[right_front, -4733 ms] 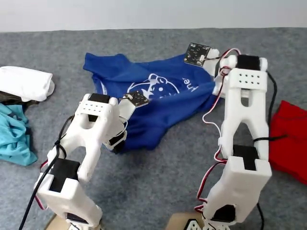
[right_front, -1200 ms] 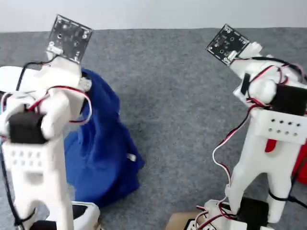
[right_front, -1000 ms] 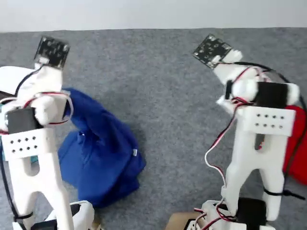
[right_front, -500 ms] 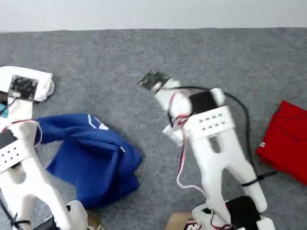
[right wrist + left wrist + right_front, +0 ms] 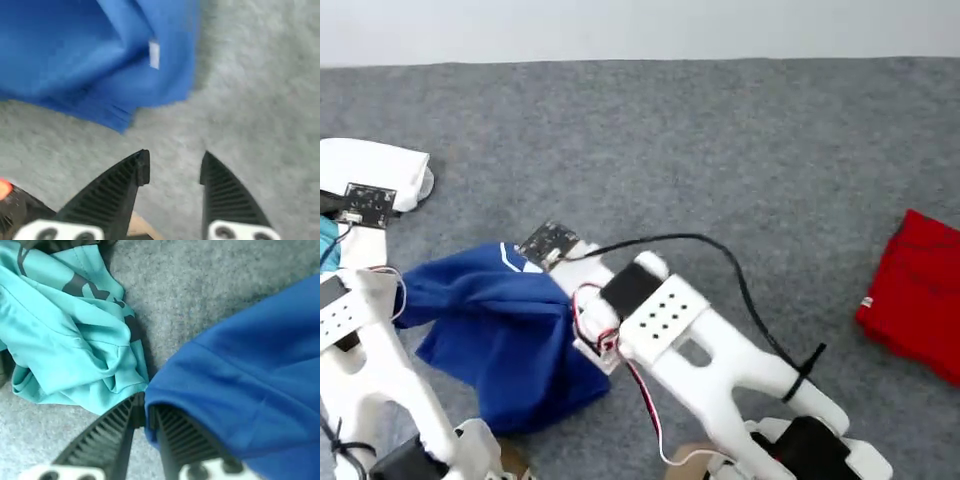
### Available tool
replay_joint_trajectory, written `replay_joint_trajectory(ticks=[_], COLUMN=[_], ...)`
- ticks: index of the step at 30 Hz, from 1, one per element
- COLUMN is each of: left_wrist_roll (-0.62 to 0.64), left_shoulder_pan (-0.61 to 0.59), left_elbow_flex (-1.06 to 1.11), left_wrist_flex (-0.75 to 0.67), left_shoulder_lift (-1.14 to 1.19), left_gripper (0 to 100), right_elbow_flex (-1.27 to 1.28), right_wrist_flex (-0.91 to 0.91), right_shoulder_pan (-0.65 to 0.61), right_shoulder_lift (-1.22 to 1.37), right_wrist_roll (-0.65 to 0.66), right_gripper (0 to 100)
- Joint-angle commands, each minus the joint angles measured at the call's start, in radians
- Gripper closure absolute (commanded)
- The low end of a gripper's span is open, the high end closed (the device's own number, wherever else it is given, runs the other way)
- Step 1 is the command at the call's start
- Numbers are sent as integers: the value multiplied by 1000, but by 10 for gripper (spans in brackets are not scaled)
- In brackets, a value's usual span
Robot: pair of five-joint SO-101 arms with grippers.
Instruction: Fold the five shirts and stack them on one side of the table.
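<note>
Left claw (image 5: pixel 146 407): pinching a fold of the blue shirt (image 5: pixel 240 375); 2 ribbed fingers (image 5: pixel 112 432) pressed together with the cloth edge between them.
Right claw (image 5: pixel 172 162): spread, nothing between its 2 fingers (image 5: pixel 122 182); over bare grey surface just beside the blue shirt's edge.
Left arm (image 5: pixel 360 340): at the table's left edge in the high view, wrist end at the blue shirt's left end.
Right arm (image 5: pixel 665 320): slanted from the near-centre base toward the left, wrist end over the blue shirt's right side.
Blue shirt position: near-left part of the table (image 5: pixel 720 150), between the 2 arms; bunched in a heap, not folded; left end in the left claw.
Blue shirt detail: white tag (image 5: pixel 154 54) on the side facing the right claw; white print strip near the top of the heap in the high view.
Teal shirt (image 5: pixel 65 330): crumpled, dark print on it, just beside the pinched blue edge.
Dark garment (image 5: pixel 60 244): partly visible beyond the teal shirt, touching it.
White shirt (image 5: pixel 375 170): soft bundle at the far-left edge, apart from the blue heap.
Red shirt (image 5: pixel 920 295): flat, looks folded, at the right edge, well apart from both claws.
Table surface: grey carpet-like cover.
</note>
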Motion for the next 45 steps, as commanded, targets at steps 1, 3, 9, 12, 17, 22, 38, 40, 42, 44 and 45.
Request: replay_joint_trajectory(ticks=[1, 3, 9, 12, 17, 22, 38, 40, 42, 44, 45], left_wrist_roll=[-2, -2, -2, 29, 34, 34, 34, 34, 34, 34, 34], left_shoulder_pan=[-6, -6, -6, -6, -8, -8, -6, -6, -6, -6, -3], left_elbow_flex=[-5, -5, -5, -5, -5, -7, -15, -16, -28, -54, -76], left_wrist_flex=[-18, -18, -18, -18, -18, -18, -18, -18, -17, 8, 29], left_shoulder_lift=[3, 3, 2, 2, 0, 0, 0, 0, 0, 0, 0], left_gripper=[997, 997, 997, 997, 997, 997, 997, 997, 997, 997, 997], right_elbow_flex=[32, 66, 127, 107, -15, -123, -242, -265, -296, -342, -368], right_wrist_flex=[-116, -186, -297, -303, -278, -271, -269, -217, -153, -76, -35], right_shoulder_pan=[-47, -56, -96, -111, -117, -134, -79, -54, -27, 7, 25], right_shoulder_lift=[-24, -24, 41, 127, 266, 357, 507, 507, 506, 503, 496], right_wrist_roll=[-44, -55, -57, -112, -222, -226, -140, -91, -64, -41, -28], right_gripper=[805, 805, 805, 805, 805, 805, 990, 988, 987, 988, 988])
